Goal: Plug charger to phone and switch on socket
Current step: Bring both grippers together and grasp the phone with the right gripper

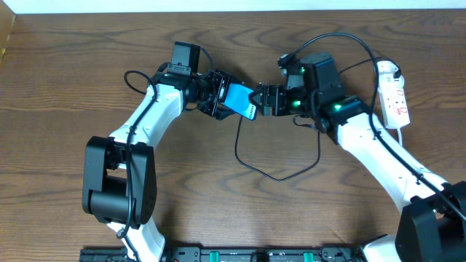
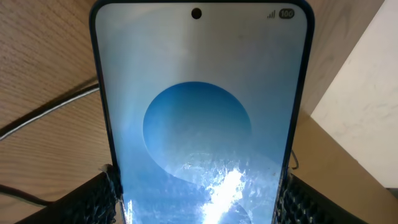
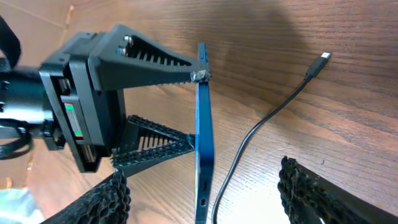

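Wood-grain desk [image 1: 73, 87] is carrying everything. The left hand [image 1: 222, 97] is gripping the phone [image 1: 239, 100] by its long edges, holding it raised. The right hand [image 1: 261, 100] is hanging open and empty just beside the phone's lower end. The charger [image 3: 249, 137] is lying loose, its plug tip [image 3: 323, 58] on the desk. Handing the phone over is the step underway, I judge: the right hand is needing to grip the phone's lower end first. The socket [image 1: 394, 93] is lying far right.

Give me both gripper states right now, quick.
Left gripper: closed on the phone, clamping its long edges.
Right gripper: open, holding nothing; the charger is not gripped.
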### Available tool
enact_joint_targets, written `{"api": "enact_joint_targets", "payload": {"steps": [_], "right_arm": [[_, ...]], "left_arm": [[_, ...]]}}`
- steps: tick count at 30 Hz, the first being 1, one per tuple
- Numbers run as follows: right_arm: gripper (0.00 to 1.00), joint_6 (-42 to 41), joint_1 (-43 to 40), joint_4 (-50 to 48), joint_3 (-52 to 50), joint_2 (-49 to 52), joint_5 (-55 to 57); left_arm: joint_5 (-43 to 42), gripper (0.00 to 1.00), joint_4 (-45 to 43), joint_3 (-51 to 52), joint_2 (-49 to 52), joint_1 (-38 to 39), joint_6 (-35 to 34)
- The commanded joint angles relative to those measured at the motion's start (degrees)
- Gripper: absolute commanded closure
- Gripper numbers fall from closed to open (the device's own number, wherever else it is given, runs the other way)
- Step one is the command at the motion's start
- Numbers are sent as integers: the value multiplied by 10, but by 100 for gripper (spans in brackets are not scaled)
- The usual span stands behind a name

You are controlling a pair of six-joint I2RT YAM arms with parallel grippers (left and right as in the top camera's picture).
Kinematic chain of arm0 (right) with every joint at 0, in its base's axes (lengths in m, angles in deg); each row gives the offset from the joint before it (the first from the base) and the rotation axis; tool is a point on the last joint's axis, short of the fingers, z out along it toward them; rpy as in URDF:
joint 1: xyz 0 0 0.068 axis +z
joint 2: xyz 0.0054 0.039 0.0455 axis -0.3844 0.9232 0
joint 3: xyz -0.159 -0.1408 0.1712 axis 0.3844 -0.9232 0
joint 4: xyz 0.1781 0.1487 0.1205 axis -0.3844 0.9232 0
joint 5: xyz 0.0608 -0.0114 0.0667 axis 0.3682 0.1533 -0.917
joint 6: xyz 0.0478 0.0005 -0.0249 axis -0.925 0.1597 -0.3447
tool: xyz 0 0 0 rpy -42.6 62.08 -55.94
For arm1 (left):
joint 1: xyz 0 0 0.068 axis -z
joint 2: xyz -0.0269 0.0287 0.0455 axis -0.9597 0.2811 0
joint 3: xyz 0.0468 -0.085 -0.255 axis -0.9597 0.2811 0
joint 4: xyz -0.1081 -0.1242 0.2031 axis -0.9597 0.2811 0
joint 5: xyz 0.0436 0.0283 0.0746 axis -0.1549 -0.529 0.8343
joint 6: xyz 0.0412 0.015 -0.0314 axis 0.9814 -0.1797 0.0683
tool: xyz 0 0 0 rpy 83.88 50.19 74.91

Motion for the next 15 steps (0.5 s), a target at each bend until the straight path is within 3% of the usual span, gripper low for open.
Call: {"api": "enact_joint_targets", "payload": {"steps": [1, 15], "right_arm": [[29, -5, 21, 0, 10, 14, 56], [65, -6, 60, -65, 10, 90, 82]], "left_arm": [[-14, 39, -3, -3, -13, 0, -14], [-49, 39, -3, -3, -13, 0, -29]]}}
